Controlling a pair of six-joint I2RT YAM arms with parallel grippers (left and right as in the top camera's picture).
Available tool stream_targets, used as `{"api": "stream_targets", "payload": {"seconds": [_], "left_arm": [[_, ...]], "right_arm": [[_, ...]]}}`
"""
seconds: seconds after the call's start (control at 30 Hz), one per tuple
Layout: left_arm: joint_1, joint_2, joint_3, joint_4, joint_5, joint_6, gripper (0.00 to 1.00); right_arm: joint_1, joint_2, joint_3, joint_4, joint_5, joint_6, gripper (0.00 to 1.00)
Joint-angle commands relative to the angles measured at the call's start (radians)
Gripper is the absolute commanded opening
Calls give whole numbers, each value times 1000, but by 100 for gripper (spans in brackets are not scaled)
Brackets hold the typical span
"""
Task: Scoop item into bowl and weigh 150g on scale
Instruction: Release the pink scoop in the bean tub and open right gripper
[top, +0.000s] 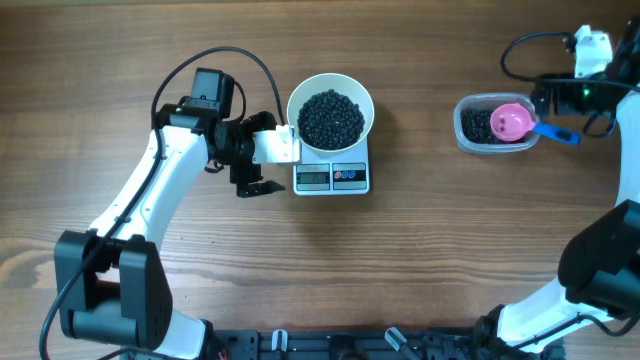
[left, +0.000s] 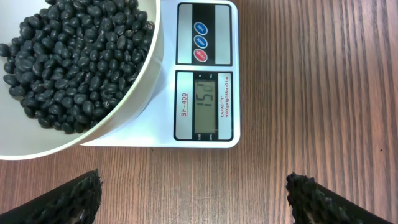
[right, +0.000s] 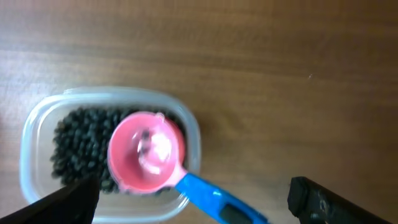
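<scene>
The white bowl stands on the scale, heaped with the item, small black beans. The grey display reads about 150. My left gripper hovers just left of the scale, open, with only bare wood between its fingers. More beans lie in a clear tub at the right. A pink scoop rests on them, its blue handle over the rim. My right gripper stands open above the handle, not touching it.
Black cables loop at the back right near the right arm. The left arm's base stands at the front left and the right arm's base at the front right. Bare wood table lies between the scale and the tub.
</scene>
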Motion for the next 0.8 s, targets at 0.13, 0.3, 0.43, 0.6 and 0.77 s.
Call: {"api": "stream_targets", "payload": {"seconds": [0.13, 0.3, 0.43, 0.6, 0.77], "left_arm": [[-2, 11, -6, 0, 22, -10, 100], [-2, 11, -6, 0, 22, -10, 100], [-2, 11, -6, 0, 22, -10, 100], [-2, 11, -6, 0, 22, -10, 100], [-2, 11, -6, 0, 22, -10, 100]], "right_arm": [[-9, 28, 6, 54, -268, 214, 100], [-9, 28, 6, -141, -247, 213, 100], [-9, 28, 6, -126, -132, 214, 100], [-9, 28, 6, -74, -133, 213, 100], [-9, 28, 6, -8, -133, 214, 100]]}}
